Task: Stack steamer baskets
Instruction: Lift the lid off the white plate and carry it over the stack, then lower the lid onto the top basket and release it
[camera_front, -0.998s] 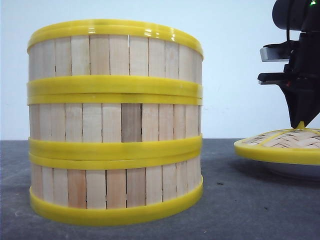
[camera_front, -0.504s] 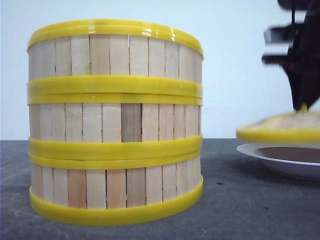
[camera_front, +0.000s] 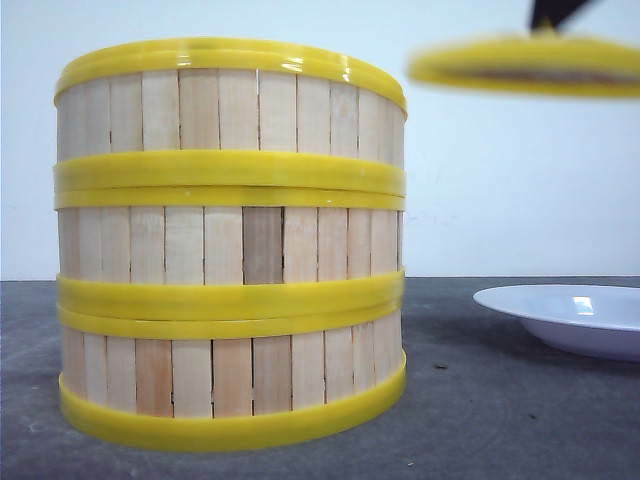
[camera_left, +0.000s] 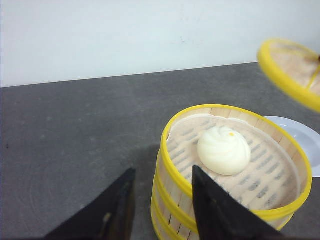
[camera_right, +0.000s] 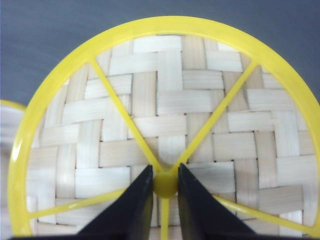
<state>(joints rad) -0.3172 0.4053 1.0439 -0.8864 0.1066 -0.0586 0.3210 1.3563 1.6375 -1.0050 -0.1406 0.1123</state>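
Fingers of your right gripper (camera_right: 165, 192) pinch the knob (camera_right: 165, 184) of the lid (camera_right: 170, 125), which hangs in the air beside the top of the stacked steamer baskets (camera_front: 230, 245). Those three stand in one straight column on the table (camera_front: 500, 420), near its front edge, with a bun (camera_left: 223, 150) in the top one. Your left gripper (camera_left: 160, 210) hovers open just beside the stack. Carry the lid level over the top rim, centre it, then lower gently. Judging by the tilt, watch the plate (camera_front: 570, 315) side.
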